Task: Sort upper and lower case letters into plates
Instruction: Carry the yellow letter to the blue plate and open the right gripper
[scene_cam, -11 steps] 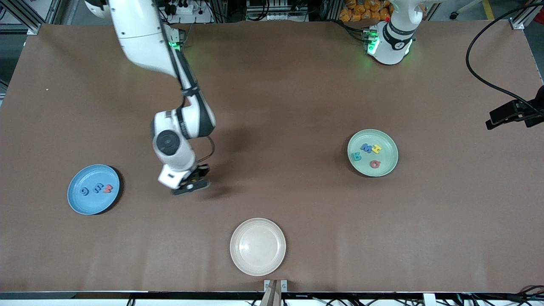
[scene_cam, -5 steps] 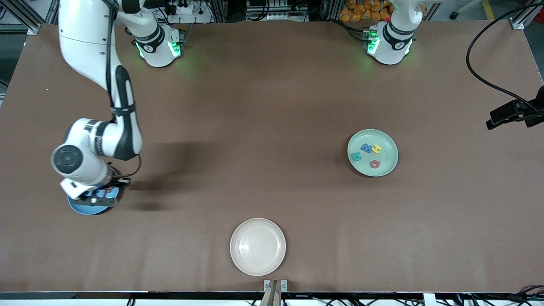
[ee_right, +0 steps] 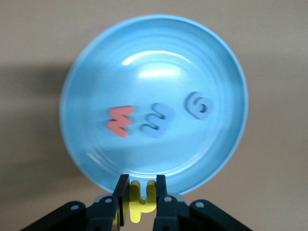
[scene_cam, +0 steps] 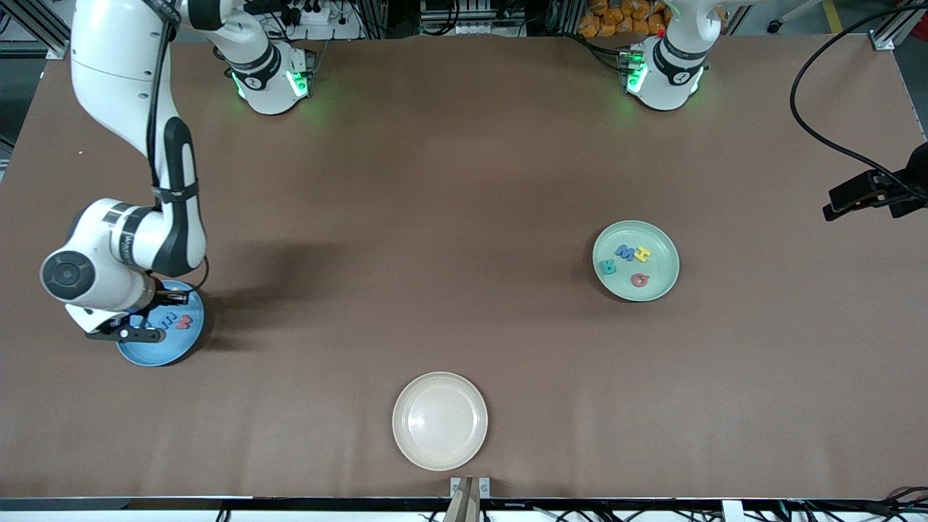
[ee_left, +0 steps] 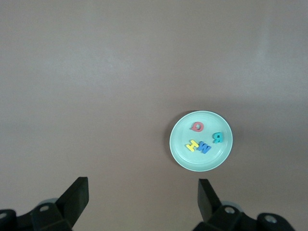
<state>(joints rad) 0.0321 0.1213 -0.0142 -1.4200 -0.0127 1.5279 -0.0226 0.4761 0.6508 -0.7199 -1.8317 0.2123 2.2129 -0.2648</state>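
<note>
The right gripper (ee_right: 142, 202) hangs over the blue plate (ee_right: 96, 57), fingers clamped on a yellow letter (ee_right: 140, 206). Three letters (ee_right: 155, 124) lie in that plate, four letters (scene_cam: 628, 262) in the mint plate (scene_cam: 668, 246). The left gripper (ee_left: 143, 199) waits with fingers wide.

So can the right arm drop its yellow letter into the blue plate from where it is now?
Probably yes: the right gripper, shut on the yellow letter, hangs over the blue plate, with nothing between them.

Front camera: high, facing both arm bases. Right wrist camera: close above the blue plate (ee_right: 154, 103). Left wrist camera: high above the mint plate (ee_left: 201, 140); the front view shows both plates.
</note>
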